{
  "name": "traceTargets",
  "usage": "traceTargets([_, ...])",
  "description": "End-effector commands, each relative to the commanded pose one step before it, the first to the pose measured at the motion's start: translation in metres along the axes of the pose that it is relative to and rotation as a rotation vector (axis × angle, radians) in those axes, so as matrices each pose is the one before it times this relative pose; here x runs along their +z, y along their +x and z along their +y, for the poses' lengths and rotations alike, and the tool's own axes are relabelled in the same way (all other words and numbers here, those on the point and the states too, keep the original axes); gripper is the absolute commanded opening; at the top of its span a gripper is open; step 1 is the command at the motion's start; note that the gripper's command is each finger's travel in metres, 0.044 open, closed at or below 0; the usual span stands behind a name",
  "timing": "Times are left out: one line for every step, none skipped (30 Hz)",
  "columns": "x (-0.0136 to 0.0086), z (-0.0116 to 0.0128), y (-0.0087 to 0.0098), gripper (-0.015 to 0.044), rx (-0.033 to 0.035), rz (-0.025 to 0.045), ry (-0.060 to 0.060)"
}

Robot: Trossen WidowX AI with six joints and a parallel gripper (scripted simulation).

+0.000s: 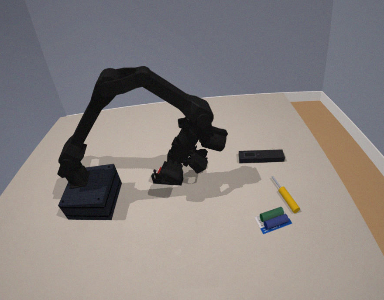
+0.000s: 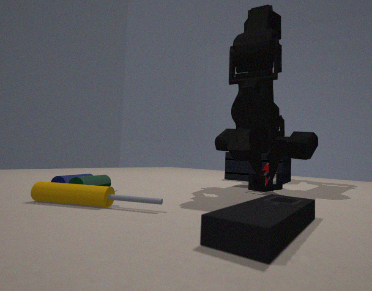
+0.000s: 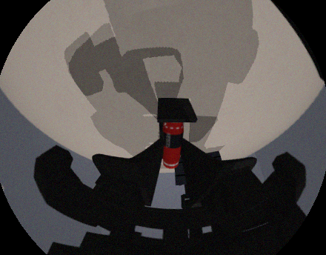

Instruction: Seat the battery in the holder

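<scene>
The black holder [image 1: 157, 181] [image 2: 254, 184] [image 3: 176, 108] stands on the table, largely covered by my fingers in the top view. The red battery [image 1: 159, 170] [image 2: 267, 167] [image 3: 171, 155] with a black band is in the holder area. Its far end in the wrist view meets the underside of the holder's end wall, which hides the spring. It looks tilted, its other end raised. My gripper [image 1: 171, 174] [image 2: 265, 172] [image 3: 172, 140] is shut on the battery, a finger on each side. The lip and the terminal end's fit under it cannot be made out.
A black box [image 1: 261, 156] [image 2: 255, 216] lies beyond the holder from the arm base [image 1: 89, 193]. A yellow screwdriver [image 1: 288, 199] [image 2: 70, 193] lies near a blue and white card [image 1: 286, 223] carrying a green cylinder [image 1: 271, 214] [image 2: 91, 180] and a blue cylinder [image 1: 276, 221] [image 2: 72, 178].
</scene>
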State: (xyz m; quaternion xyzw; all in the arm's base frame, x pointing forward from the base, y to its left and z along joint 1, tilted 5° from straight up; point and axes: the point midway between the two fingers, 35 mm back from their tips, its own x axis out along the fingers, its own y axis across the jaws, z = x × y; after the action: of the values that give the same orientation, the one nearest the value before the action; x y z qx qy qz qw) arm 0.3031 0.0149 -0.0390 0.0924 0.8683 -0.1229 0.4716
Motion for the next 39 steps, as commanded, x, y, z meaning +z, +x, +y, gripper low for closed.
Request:
traceTargets([0.00617, -0.00016, -0.00323, 0.0079, -0.00328, -0.02776, -0.0051])
traceTargets([0.00005, 0.00002, -0.00005, 0.0079, -0.00046, -0.00043, 0.0001])
traceTargets([0.00005, 0.00002, -0.00005, 0.0079, -0.00046, -0.00043, 0.0001])
traceTargets([0.00000, 0.00000, 0.00000, 0.0079, 0.00000, 0.00000, 0.0000])
traceTargets([0.00000, 0.00000, 0.00000, 0.0079, 0.00000, 0.00000, 0.0000])
traceTargets([0.00000, 0.00000, 0.00000, 0.0079, 0.00000, 0.00000, 0.0000])
traceTargets([0.00000, 0.00000, 0.00000, 0.0079, 0.00000, 0.00000, 0.0000])
traceTargets([0.00002, 0.00000, -0.00003, 0.0079, -0.00032, -0.00084, 0.0000])
traceTargets([0.00002, 0.00000, -0.00003, 0.0079, -0.00032, -0.00084, 0.0000])
traceTargets([0.00000, 0.00000, 0.00000, 0.0079, 0.00000, 0.00000, 0.0000])
traceTargets([0.00000, 0.00000, 0.00000, 0.0079, 0.00000, 0.00000, 0.0000])
traceTargets([0.00000, 0.00000, 0.00000, 0.0079, 0.00000, 0.00000, 0.0000])
traceTargets([0.00000, 0.00000, 0.00000, 0.0079, 0.00000, 0.00000, 0.0000])
traceTargets([0.00000, 0.00000, 0.00000, 0.0079, 0.00000, 0.00000, 0.0000])
traceTargets([0.00000, 0.00000, 0.00000, 0.0079, 0.00000, 0.00000, 0.0000])
traceTargets([0.00000, 0.00000, 0.00000, 0.0079, 0.00000, 0.00000, 0.0000])
traceTargets([0.00001, 0.00001, 0.00000, 0.0079, -0.00020, -0.00059, 0.0000])
traceTargets([0.00002, 0.00001, -0.00001, 0.0079, -0.00050, -0.00147, 0.0000])
traceTargets([0.00001, 0.00001, 0.00000, 0.0079, -0.00020, -0.00059, 0.0000])
traceTargets([0.00000, 0.00000, 0.00000, 0.0079, 0.00000, 0.00000, 0.0000])
traceTargets([0.00000, 0.00000, 0.00000, 0.0079, 0.00000, 0.00000, 0.0000])
traceTargets([0.00000, 0.00000, 0.00000, 0.0079, 0.00000, 0.00000, 0.0000])
traceTargets([0.00001, 0.00001, -0.00003, 0.0079, -0.00015, -0.00064, 0.0000])
traceTargets([0.00003, 0.00002, -0.00007, 0.0079, -0.00038, -0.00161, -0.0001])
traceTargets([0.00001, 0.00001, -0.00003, 0.0079, -0.00015, -0.00064, 0.0000])
traceTargets([0.00000, 0.00000, 0.00000, 0.0079, 0.00000, 0.00000, 0.0000])
traceTargets([0.00000, 0.00000, 0.00000, 0.0079, 0.00000, 0.00000, 0.0000])
traceTargets([0.00000, 0.00000, 0.00000, 0.0079, 0.00000, 0.00000, 0.0000])
traceTargets([0.00001, 0.00000, -0.00001, 0.0079, -0.00003, -0.00061, 0.0000])
traceTargets([0.00002, 0.00001, -0.00002, 0.0079, -0.00008, -0.00152, 0.0000])
traceTargets([0.00001, 0.00000, -0.00001, 0.0079, -0.00003, -0.00061, 0.0000])
traceTargets([0.00001, 0.00001, -0.00006, 0.0079, 0.00004, -0.00110, -0.0001])
traceTargets([0.00001, 0.00001, -0.00003, 0.0079, 0.00002, -0.00061, 0.0000])
traceTargets([-0.00001, 0.00001, 0.00004, 0.0079, -0.00010, -0.00085, 0.0000])
traceTargets([-0.00002, 0.00004, 0.00012, 0.0079, -0.00030, -0.00254, 0.0001])
traceTargets([-0.00003, 0.00006, 0.00021, 0.0079, -0.00050, -0.00424, 0.0002])
traceTargets([-0.00004, 0.00007, 0.00024, 0.0079, -0.00057, -0.00489, 0.0002])
traceTargets([-0.00004, 0.00008, 0.00025, 0.0079, -0.00059, -0.00513, 0.0002])
traceTargets([-0.00005, 0.00008, 0.00024, 0.0079, -0.00058, -0.00513, 0.0002])
